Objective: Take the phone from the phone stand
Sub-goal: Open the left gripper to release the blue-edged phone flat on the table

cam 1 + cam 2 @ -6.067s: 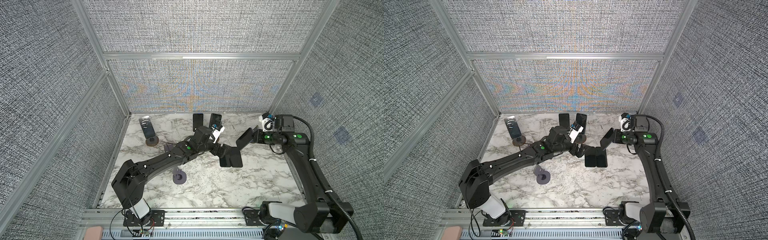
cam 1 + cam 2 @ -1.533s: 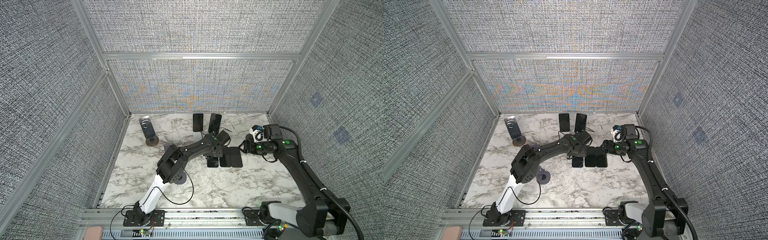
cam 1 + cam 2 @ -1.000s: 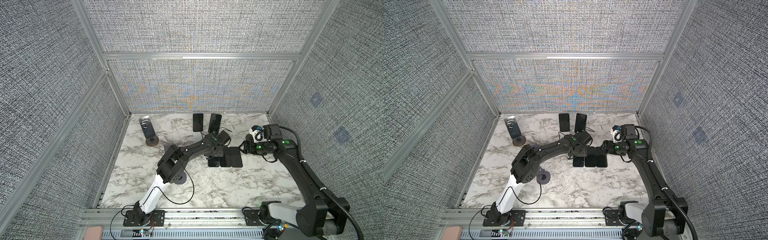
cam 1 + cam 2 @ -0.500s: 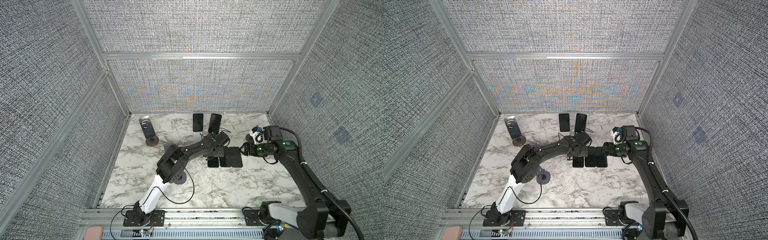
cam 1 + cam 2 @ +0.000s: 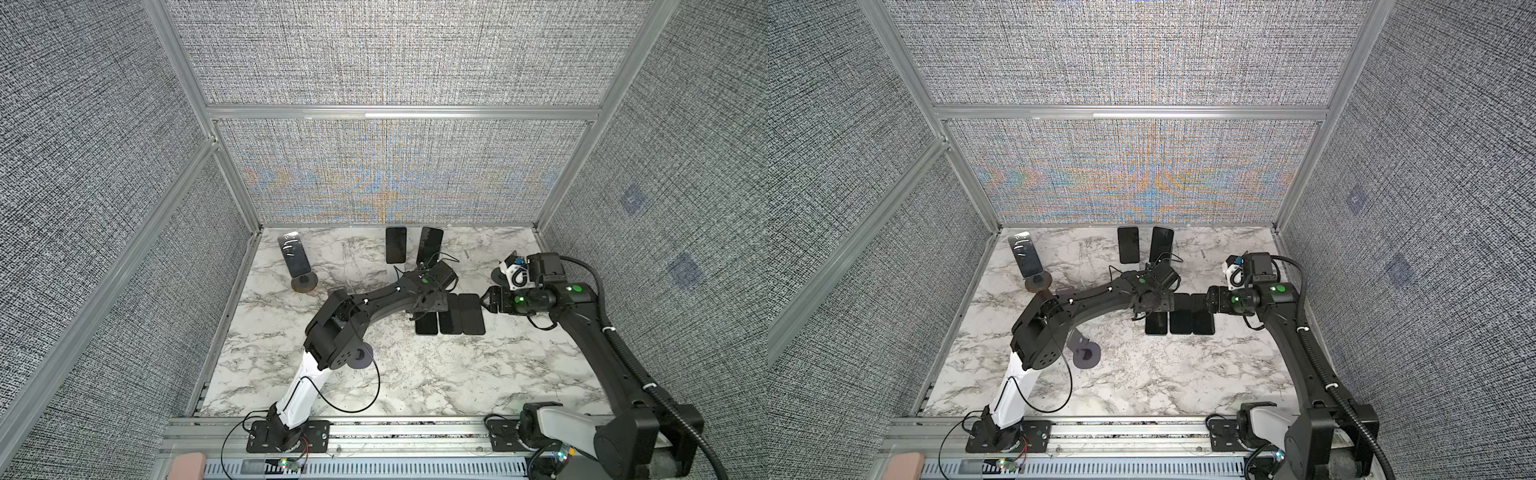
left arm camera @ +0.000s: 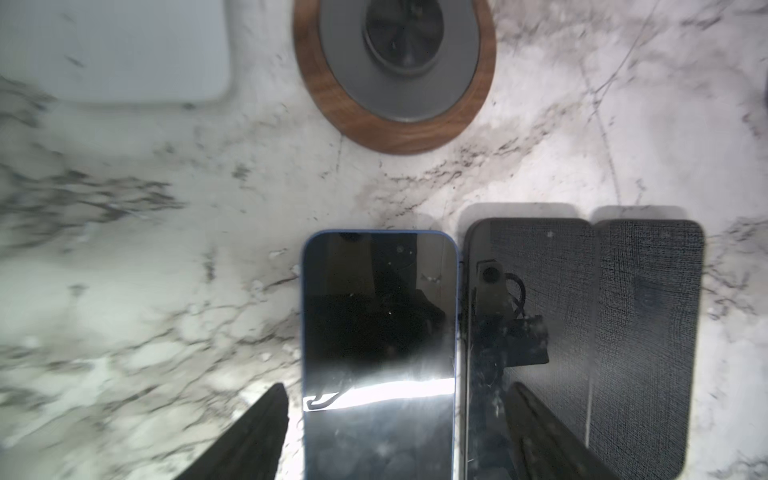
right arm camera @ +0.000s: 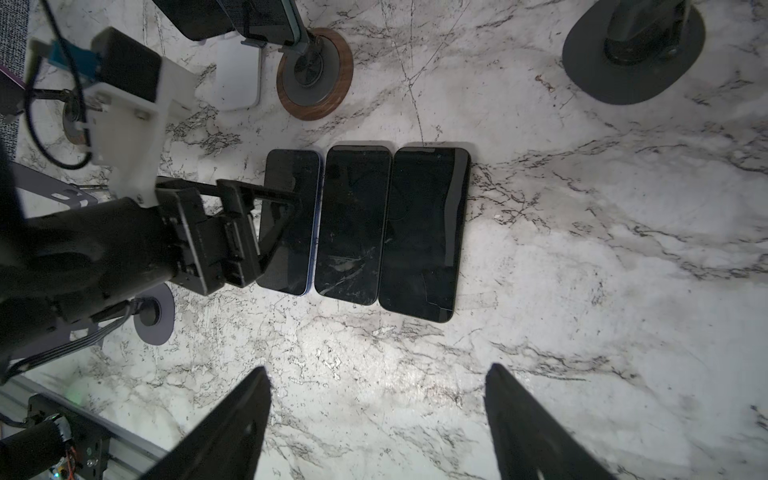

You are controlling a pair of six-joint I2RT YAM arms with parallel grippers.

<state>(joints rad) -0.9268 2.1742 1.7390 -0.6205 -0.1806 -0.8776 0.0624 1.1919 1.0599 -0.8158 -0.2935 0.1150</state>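
Three dark phones lie flat side by side mid-table. The leftmost is a blue-edged phone (image 6: pixel 378 332) (image 5: pixel 427 325) (image 5: pixel 1157 326) (image 7: pixel 297 270). My left gripper (image 6: pixel 397 388) (image 5: pixel 430 305) (image 5: pixel 1152 309) hovers open over its middle, one finger on each side, not touching it. My right gripper (image 7: pixel 378 370) (image 5: pixel 486 301) (image 5: pixel 1210 305) hangs open and empty just right of the row. A wood-ringed phone stand (image 6: pixel 395 141) (image 7: pixel 314 104) sits just beyond the blue phone.
Phones still stand upright at the back: one on a round base at back left (image 5: pixel 296 259), two at back centre (image 5: pixel 395 250) (image 5: pixel 430 246). An empty lilac stand (image 5: pixel 361 357) (image 5: pixel 1086 353) sits by the left arm's elbow. A dark stand base (image 7: pixel 631 62) is at right.
Six seconds ago two phones lay flat and my left gripper was high above mid-table; now three lie flat. In the last second the left jaws spread wider. Over the six seconds the right arm came down and its jaws opened.
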